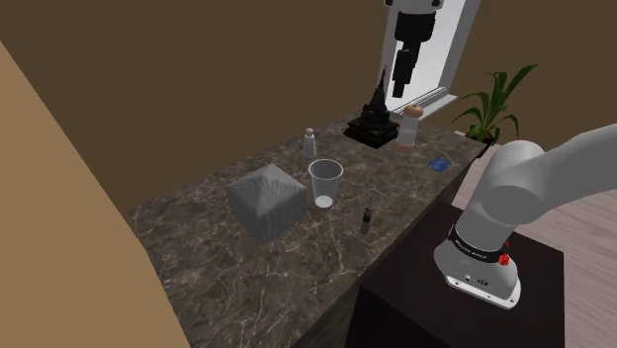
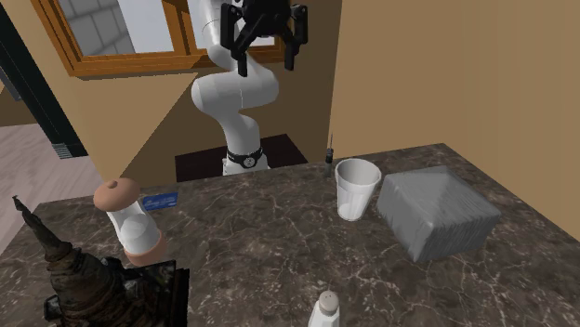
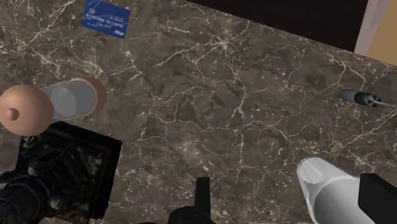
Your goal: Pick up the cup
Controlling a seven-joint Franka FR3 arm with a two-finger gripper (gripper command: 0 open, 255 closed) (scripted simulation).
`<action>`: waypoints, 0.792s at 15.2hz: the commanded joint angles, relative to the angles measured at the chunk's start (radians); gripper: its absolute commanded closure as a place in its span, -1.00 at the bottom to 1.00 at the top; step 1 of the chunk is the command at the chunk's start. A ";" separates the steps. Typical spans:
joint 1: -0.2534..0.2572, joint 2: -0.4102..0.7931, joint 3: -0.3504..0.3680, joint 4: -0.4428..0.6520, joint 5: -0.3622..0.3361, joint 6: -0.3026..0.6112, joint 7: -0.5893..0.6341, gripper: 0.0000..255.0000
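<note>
Cup (image 1: 325, 183), pale and see-through, stands upright and open-mouthed near the middle of the dark veined stone counter (image 1: 213, 267), with nothing touching it. That counter is the biggest thing here, running from the dark stand (image 1: 539, 306) up towards a window. The white arm (image 1: 514, 193) rises from the stand and carries the black gripper (image 2: 266, 65) high above the counter, its two fingers spread wide and clasping nothing. A grey block (image 1: 265, 203) sits just beside the cup, on the shoulder view's left. At the far end of the counter stands a dark spired figurine (image 1: 377, 114) on a black square base, and close by it a clear bottle with a tan teat (image 1: 407, 127). A small white bottle (image 1: 309, 142) stands behind the cup. A blue card (image 1: 439, 164) lies flat near the counter's edge, and a slim dark pen-like thing (image 1: 367, 217) stands upright near the cup on the stand's side
</note>
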 commanded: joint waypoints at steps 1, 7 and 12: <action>0.000 0.000 0.000 0.000 0.000 0.000 0.000 -1.00; 0.031 0.064 0.113 -0.085 0.043 0.144 0.104 -1.00; 0.052 0.156 0.210 -0.122 0.066 0.268 0.193 -1.00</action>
